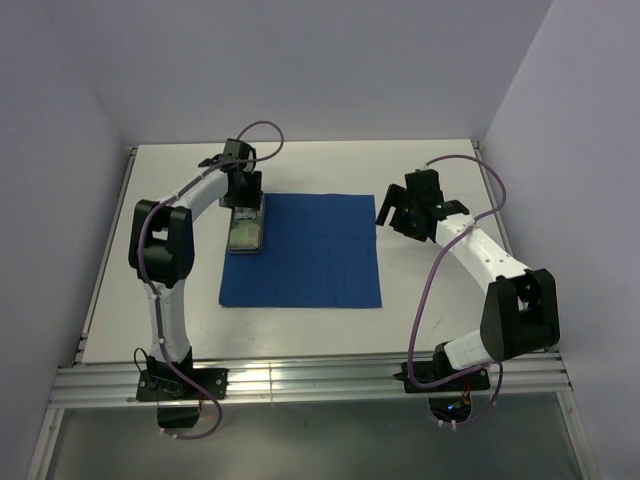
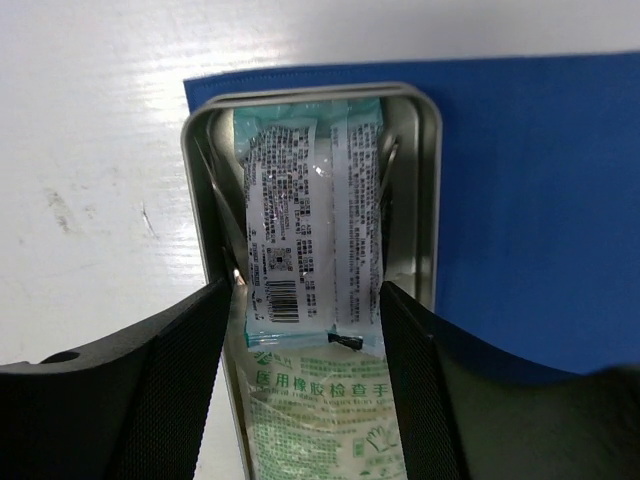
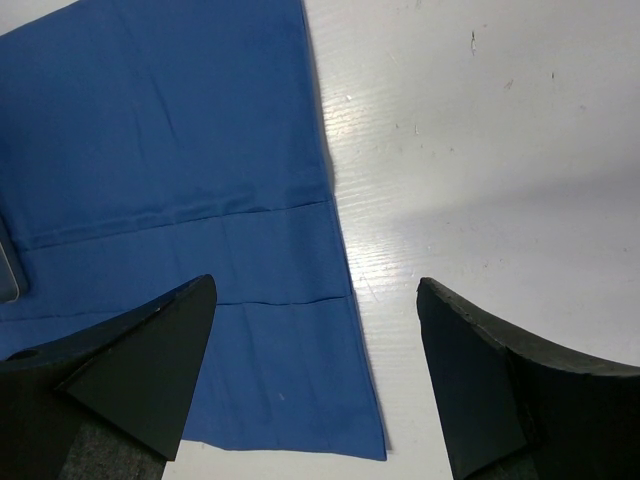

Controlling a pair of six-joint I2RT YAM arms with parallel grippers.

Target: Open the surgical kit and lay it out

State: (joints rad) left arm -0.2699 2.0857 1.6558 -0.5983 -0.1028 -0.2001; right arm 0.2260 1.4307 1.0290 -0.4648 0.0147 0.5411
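Observation:
The royal-blue cloth [image 1: 310, 260] lies spread flat on the white table. The steel tray [image 1: 246, 232] sits on its left edge. In the left wrist view the tray's rim [image 2: 432, 150] frames two packets: a white one with black print and a barcode [image 2: 290, 200], and a green-printed one [image 2: 320, 410] partly under it. Thin steel tools [image 2: 388, 165] show at the tray's sides beneath the packets; I cannot tell which. My left gripper [image 2: 307, 300] is open, its fingers either side of the packets. My right gripper [image 3: 315, 300] is open and empty over the cloth's right edge [image 3: 170, 150].
The white table [image 1: 430, 290] has a raised rail along its left side [image 1: 105, 250] and an aluminium frame at the near edge [image 1: 320, 380]. Walls close in at the back and sides. A corner of the tray [image 3: 8, 275] shows in the right wrist view.

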